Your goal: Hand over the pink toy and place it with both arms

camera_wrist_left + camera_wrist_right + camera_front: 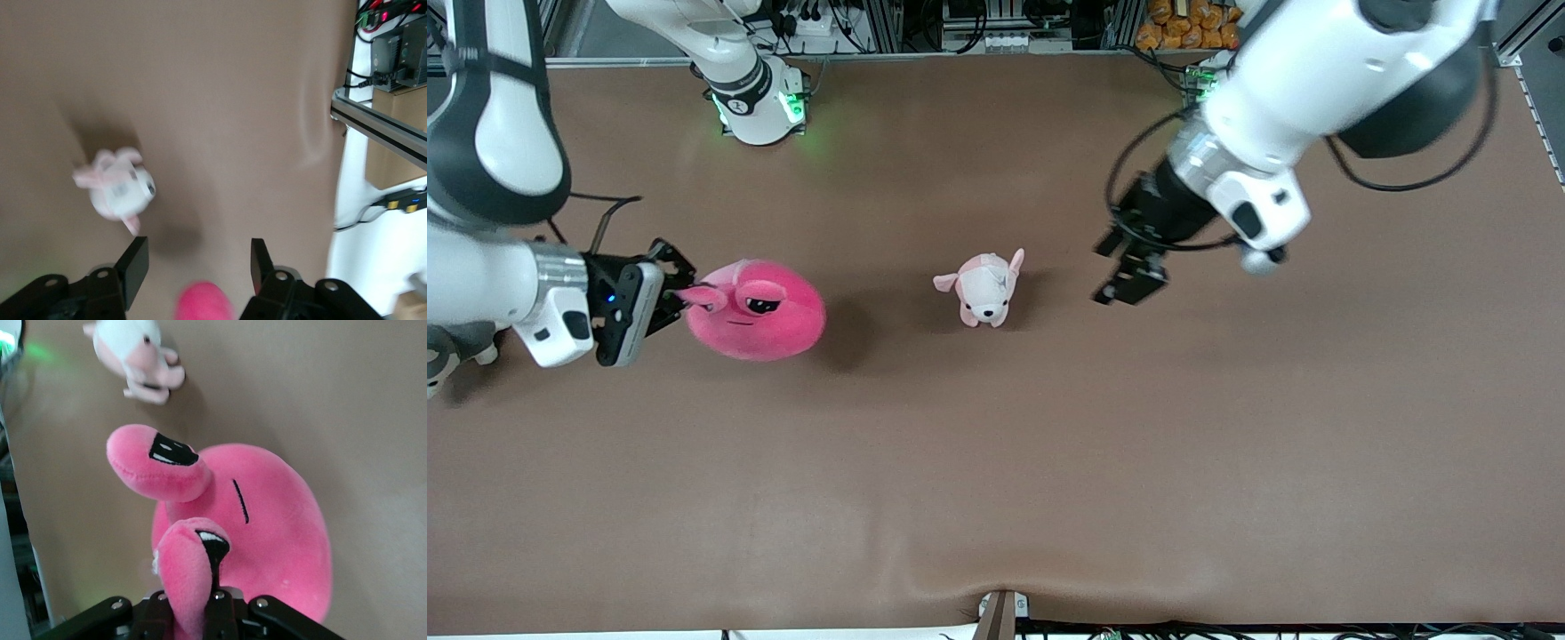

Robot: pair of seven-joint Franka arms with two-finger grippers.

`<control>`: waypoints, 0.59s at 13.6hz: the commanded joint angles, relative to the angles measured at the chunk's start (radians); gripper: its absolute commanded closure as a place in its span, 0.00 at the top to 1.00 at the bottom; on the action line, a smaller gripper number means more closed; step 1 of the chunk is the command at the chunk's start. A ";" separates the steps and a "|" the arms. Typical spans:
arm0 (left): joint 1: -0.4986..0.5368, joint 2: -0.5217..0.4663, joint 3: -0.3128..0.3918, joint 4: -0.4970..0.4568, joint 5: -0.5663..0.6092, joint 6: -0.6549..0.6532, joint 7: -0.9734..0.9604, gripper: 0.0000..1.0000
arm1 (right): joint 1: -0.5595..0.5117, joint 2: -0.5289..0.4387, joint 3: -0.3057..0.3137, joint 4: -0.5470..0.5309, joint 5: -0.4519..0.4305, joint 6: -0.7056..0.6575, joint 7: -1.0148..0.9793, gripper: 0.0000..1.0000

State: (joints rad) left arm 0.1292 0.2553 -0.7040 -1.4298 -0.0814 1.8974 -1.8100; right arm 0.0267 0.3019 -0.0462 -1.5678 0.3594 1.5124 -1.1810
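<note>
The pink toy is a big hot-pink round plush with sleepy black eyes. It is held over the brown table toward the right arm's end, and its shadow falls on the cloth beside it. My right gripper is shut on one of its stubby ears. My left gripper hangs open and empty over the table, beside the small puppy plush and toward the left arm's end. In the left wrist view a blurred bit of the pink toy shows between its fingers, farther off.
A small pale pink-and-white puppy plush stands mid-table between the two grippers. A grey-and-white plush peeks out under the right arm. The right arm's base stands at the table's edge, and orange items lie off the table.
</note>
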 commanded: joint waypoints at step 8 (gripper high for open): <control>0.217 -0.093 -0.003 0.040 0.017 -0.245 0.867 0.73 | -0.251 0.203 0.022 0.015 -0.019 -0.006 -0.388 0.00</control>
State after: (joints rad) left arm 0.3253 0.1837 -0.7022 -1.4170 -0.0793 1.6779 -1.0535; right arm -0.1922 0.4817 -0.0471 -1.5703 0.3402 1.5182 -1.5377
